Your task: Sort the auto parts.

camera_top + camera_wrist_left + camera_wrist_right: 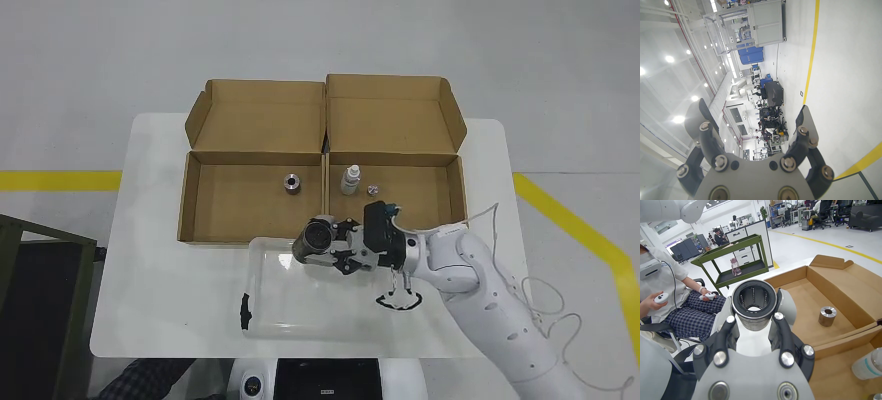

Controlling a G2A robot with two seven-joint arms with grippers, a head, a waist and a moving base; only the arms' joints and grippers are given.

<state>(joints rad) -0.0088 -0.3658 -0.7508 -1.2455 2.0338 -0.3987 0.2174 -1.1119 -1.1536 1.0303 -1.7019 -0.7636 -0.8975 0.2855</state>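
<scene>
My right gripper [322, 243] [754, 306] is shut on a grey linear bearing [313, 239] [754, 306], a hollow metal cylinder with ball tracks inside. It is held above the far edge of the clear plastic tray [262, 300], just short of the left cardboard box's [200, 205] [848, 289] front wall. A small metal bushing [289, 183] [827, 316] stands in the left box. A white bottle [350, 179] [867, 365] and a small metal part [372, 187] sit in the right box [455, 200]. My left gripper [753, 115] is open and points out into the room.
Both boxes have their lids folded back at the table's far side. A black clip [244, 312] sits on the tray's left rim and a black wire-like piece [398, 298] hangs from the right arm's wrist. A green cart [738, 256] stands beyond the table.
</scene>
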